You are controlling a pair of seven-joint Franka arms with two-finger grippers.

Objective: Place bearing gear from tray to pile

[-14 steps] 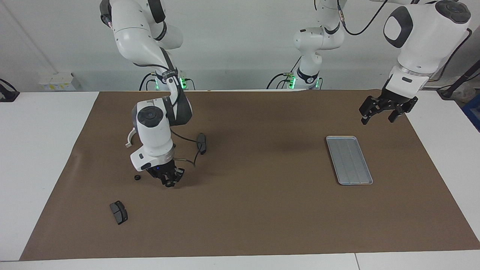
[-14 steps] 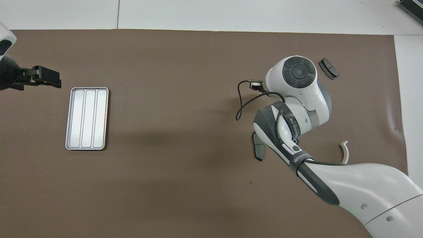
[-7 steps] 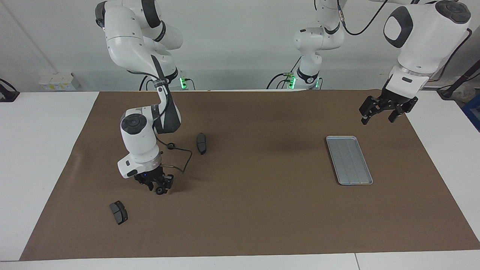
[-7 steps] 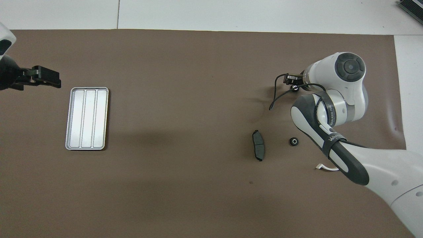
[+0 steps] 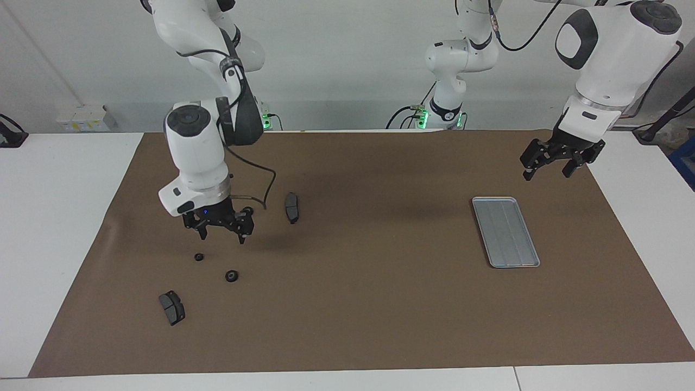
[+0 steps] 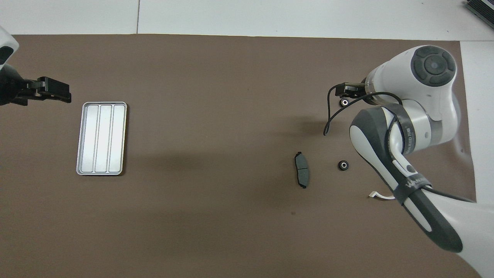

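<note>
black gear [image 5: 232, 276] under right claw [image 5: 221, 232]

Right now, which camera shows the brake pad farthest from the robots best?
The facing view: the brake pad lies in the open there, its whole outline visible, at the right arm's end of the table. The overhead view shows nothing of it; the right arm's white wrist covers that spot.

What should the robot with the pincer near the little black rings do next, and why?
Probably lift the right pincer up and away. It is open and holds nothing. Two small bearing gears lie on the mat among the brake pads, and the tray looks empty. The left pincer waits open near the tray.
</note>
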